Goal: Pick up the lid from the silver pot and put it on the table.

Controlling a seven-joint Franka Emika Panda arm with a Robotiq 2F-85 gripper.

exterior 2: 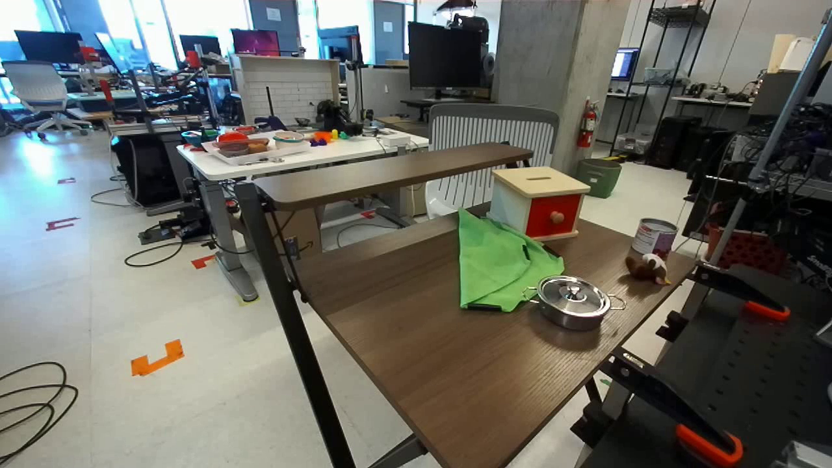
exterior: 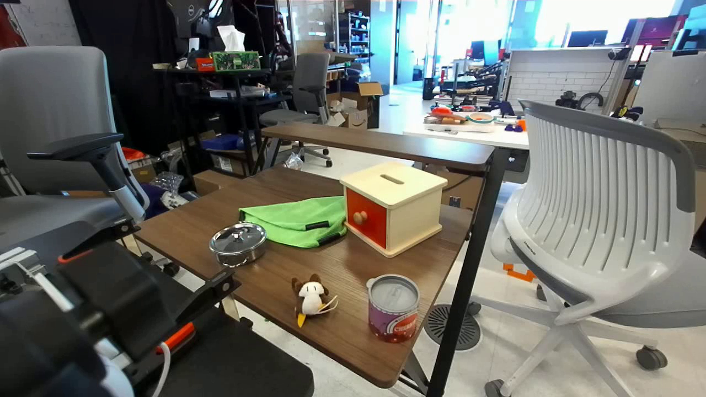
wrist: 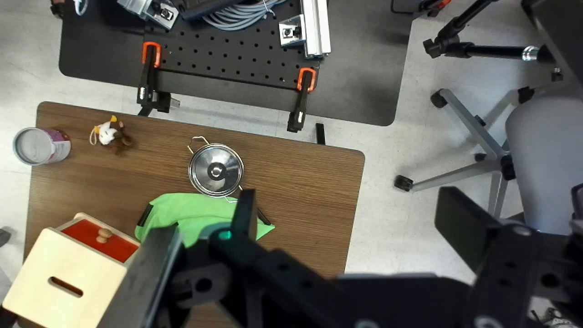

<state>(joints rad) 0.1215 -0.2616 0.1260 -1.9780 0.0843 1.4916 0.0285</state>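
Observation:
The lid is round, shiny and silvery with a small central knob. It sits on the silver pot, seen in both exterior views: lid [exterior: 238, 237] and pot [exterior: 241, 259], lid [exterior 2: 572, 292] and pot [exterior 2: 575, 320]. In the wrist view, the lid [wrist: 216, 170] covers most of the pot, whose wire handle [wrist: 197, 138] shows. The pot stands on the brown table [exterior: 276, 281], which also shows in the wrist view [wrist: 300, 182]. My gripper [wrist: 348, 196] is open and empty, high above the table's right part, with the pot left of its fingers. It is out of view in both exterior views.
A green cloth [exterior 2: 500, 260] lies beside the pot. A wooden box [exterior: 413, 220] with a red drawer, a plush toy [exterior: 311, 298] and a tin can [exterior: 392, 309] are on the table. A raised shelf [exterior: 380, 144] runs along one side. Black clamps [wrist: 298, 107] edge the neighbouring black platform.

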